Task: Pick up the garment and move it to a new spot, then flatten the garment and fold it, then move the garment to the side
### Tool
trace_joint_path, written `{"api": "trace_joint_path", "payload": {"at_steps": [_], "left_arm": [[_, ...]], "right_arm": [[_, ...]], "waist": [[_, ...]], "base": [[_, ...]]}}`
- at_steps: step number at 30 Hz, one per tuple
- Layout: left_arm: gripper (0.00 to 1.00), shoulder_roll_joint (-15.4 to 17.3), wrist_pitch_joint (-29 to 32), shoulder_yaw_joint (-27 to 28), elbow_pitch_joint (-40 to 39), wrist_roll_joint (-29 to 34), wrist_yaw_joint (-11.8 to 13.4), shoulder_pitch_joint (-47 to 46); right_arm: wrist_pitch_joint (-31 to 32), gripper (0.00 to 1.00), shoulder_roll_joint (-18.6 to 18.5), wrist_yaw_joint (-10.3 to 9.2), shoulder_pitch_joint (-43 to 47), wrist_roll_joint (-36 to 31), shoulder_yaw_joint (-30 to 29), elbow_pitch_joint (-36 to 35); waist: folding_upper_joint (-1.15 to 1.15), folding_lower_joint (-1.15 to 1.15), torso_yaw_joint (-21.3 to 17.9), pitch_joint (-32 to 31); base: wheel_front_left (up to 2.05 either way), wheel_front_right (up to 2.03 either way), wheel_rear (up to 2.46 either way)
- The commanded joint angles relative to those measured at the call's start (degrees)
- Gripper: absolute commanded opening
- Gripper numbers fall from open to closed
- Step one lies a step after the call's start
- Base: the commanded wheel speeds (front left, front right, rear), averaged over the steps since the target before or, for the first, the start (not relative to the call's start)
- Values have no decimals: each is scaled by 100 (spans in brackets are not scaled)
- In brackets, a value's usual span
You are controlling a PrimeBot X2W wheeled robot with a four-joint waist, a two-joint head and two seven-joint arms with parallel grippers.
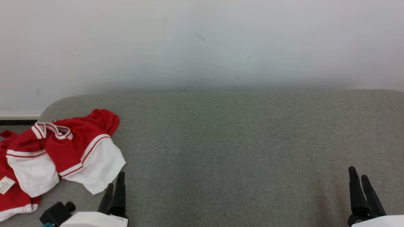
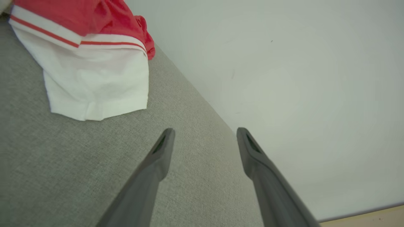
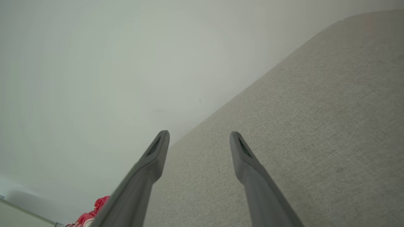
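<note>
The garment (image 1: pixel 60 151) is a red and white shirt, lying crumpled at the left end of the grey padded surface (image 1: pixel 240 142). One white sleeve with red stripes (image 2: pixel 94 75) points toward my left gripper (image 1: pixel 115 179), which stands open just to the garment's lower right, not touching it. Its two dark fingers (image 2: pixel 162 148) are spread over bare grey fabric. Far off at the lower right, my right gripper (image 1: pixel 359 176) is open and empty. A scrap of the red garment (image 3: pixel 94 209) peeks past its left finger.
A pale wall (image 1: pixel 202 44) runs along the far edge of the grey surface. The surface's left corner is rounded, with a dark baseboard (image 1: pixel 17 121) beyond it. A white label (image 1: pixel 6 184) shows on the garment.
</note>
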Motion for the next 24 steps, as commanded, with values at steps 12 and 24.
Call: {"api": "trace_joint_path", "payload": {"at_steps": [12, 24], "left_arm": [[100, 152, -272, -169, -41, 1303, 238, 41], [100, 245, -452, -349, 11, 2126, 385, 104]], "right_arm": [[-273, 100, -176, -4, 27, -1139, 243, 42], [-462, 100, -130, -5, 124, -1892, 224, 197]], "waist": [[0, 0, 38, -14], [0, 0, 21, -18]], "base": [[0, 0, 0], [0, 0, 0]]}}
